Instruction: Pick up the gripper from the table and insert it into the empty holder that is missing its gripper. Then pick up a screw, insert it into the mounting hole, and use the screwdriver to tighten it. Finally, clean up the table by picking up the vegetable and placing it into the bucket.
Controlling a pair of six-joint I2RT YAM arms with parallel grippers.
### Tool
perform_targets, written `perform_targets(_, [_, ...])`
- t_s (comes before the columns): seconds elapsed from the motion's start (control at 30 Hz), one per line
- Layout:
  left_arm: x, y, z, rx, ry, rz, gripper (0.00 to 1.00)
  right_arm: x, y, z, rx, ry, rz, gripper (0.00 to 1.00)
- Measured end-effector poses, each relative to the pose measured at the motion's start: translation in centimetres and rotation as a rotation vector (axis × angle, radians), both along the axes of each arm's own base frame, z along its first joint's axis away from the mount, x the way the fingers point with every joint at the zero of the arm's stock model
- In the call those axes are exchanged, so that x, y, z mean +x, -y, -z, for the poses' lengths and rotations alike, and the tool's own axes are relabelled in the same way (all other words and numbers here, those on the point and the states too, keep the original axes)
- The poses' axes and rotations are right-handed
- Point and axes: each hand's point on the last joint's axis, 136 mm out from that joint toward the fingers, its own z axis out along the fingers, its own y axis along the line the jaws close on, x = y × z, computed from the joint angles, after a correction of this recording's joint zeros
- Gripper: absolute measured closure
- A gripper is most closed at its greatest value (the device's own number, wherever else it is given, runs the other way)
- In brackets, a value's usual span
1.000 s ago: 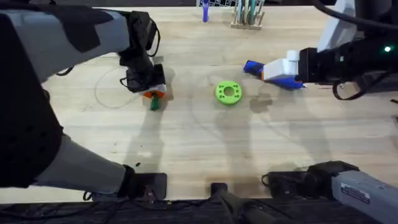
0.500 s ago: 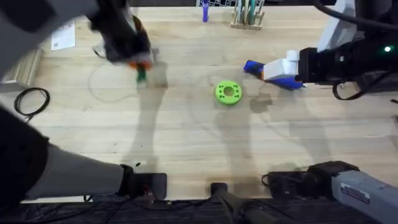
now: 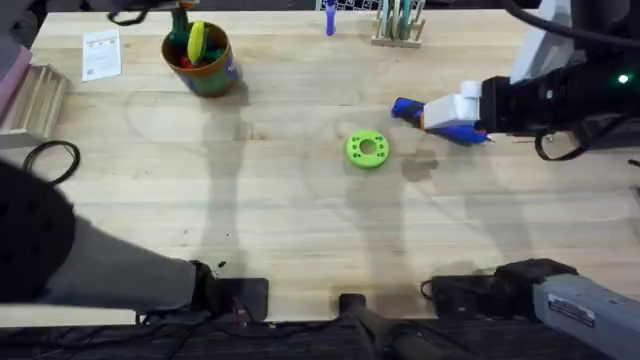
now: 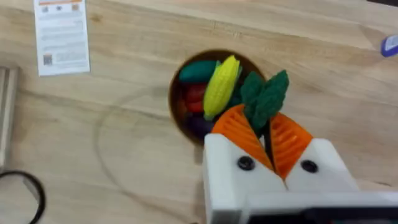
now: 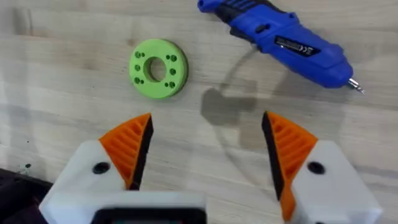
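In the left wrist view my left gripper [image 4: 267,134] is shut on the dark green vegetable [image 4: 267,96], holding it just above the bucket [image 4: 177,102]. The bucket [image 3: 216,76] stands at the table's back left and holds a yellow toy [image 4: 221,86] and other toy pieces. The blue screwdriver [image 5: 280,40] lies on the table at the right. My right gripper [image 5: 205,143] hangs open over the wood near it, with nothing between its orange pads. From overhead, the right gripper [image 3: 445,112] sits over the screwdriver [image 3: 405,107]. The loose gripper part, the holder and the screw are out of view.
A bright green disc with holes [image 3: 367,149] lies mid-table, left of the screwdriver. A paper card [image 3: 102,55] and a black cable loop [image 3: 50,160] sit at the far left. A tool rack [image 3: 397,25] stands at the back edge.
My left arm has risen from mid-left of the table and swung to the back left with the vegetable, ending over the bucket. The right arm has not moved.
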Motion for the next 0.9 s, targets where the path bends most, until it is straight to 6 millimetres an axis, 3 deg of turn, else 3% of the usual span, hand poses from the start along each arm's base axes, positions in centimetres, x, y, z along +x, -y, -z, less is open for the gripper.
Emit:
perform_targets(0.13, [1.7,-0.1,3.4,0.003,-0.045,0.007,0.992,0.0,0.0,0.0,0.000,0.000,0.000,0.010])
perform_targets(0.3, [2.1,-0.1,6.9,0.000,-0.120,0.010,0.992,0.0,0.0,0.0,0.000,0.000,0.000,0.010])
perform_targets(0.33, [2.1,-0.1,7.2,0.002,-0.126,0.013,0.960,0.0,0.0,0.0,0.000,0.001,0.000,0.010])
perform_targets(0.37, [2.1,-0.1,7.2,0.003,-0.128,0.015,0.826,0.0,0.0,0.0,0.000,0.001,0.000,0.010])
perform_targets(0.53, [1.3,0.0,6.4,0.001,-0.135,0.014,0.061,0.0,0.0,0.0,0.000,0.001,0.000,0.010])
perform_targets(0.7, [-1.0,0.6,3.9,-0.020,-0.139,0.030,0.016,0.0,0.0,0.0,0.000,0.001,0.000,0.013])
perform_targets(0.9, [-7.1,2.1,-0.9,-0.039,-0.157,0.078,0.015,0.0,0.0,0.0,0.000,0.001,0.000,0.012])
